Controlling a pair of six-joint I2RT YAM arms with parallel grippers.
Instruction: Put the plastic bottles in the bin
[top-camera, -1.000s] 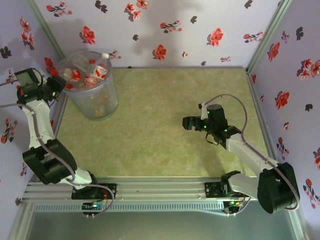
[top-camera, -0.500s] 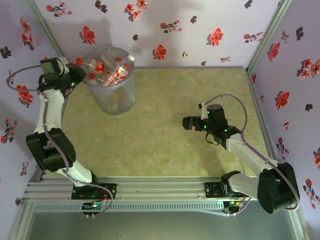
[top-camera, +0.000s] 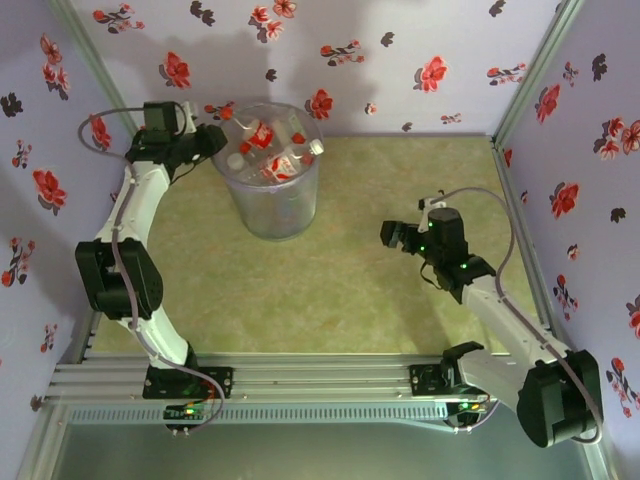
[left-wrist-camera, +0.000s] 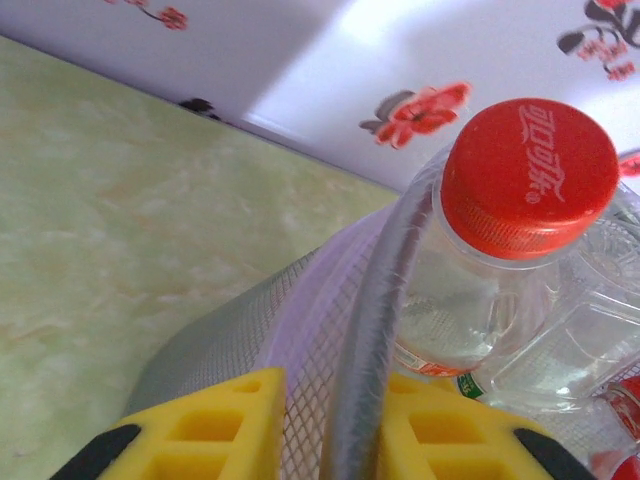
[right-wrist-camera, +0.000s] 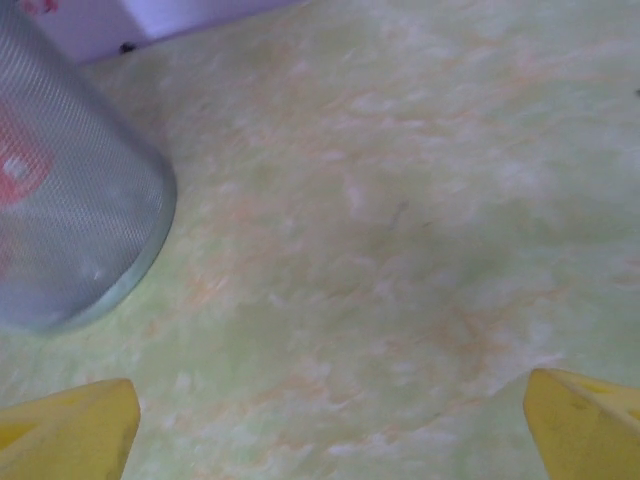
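Observation:
The bin (top-camera: 272, 205) is a translucent grey mesh-textured bucket at the back left of the table. Several plastic bottles (top-camera: 268, 145), clear with red labels and caps, lie piled inside it. My left gripper (top-camera: 216, 141) is shut on the bin's rim at its left side. In the left wrist view the yellow fingers (left-wrist-camera: 215, 430) pinch the rolled rim (left-wrist-camera: 375, 320) from inside and outside, and a red-capped bottle (left-wrist-camera: 525, 175) lies just behind it. My right gripper (top-camera: 393, 236) hovers open over the table's right half, with nothing between its fingertips (right-wrist-camera: 75, 425).
Floral walls close the table at the back and on both sides. The green mat (top-camera: 350, 290) stretches bare between the bin and the right arm. In the right wrist view the bin (right-wrist-camera: 70, 230) stands at the upper left.
The left arm has swung right along the back wall, taking the bin by its rim from the far left corner towards the middle. The right gripper has shifted slightly right.

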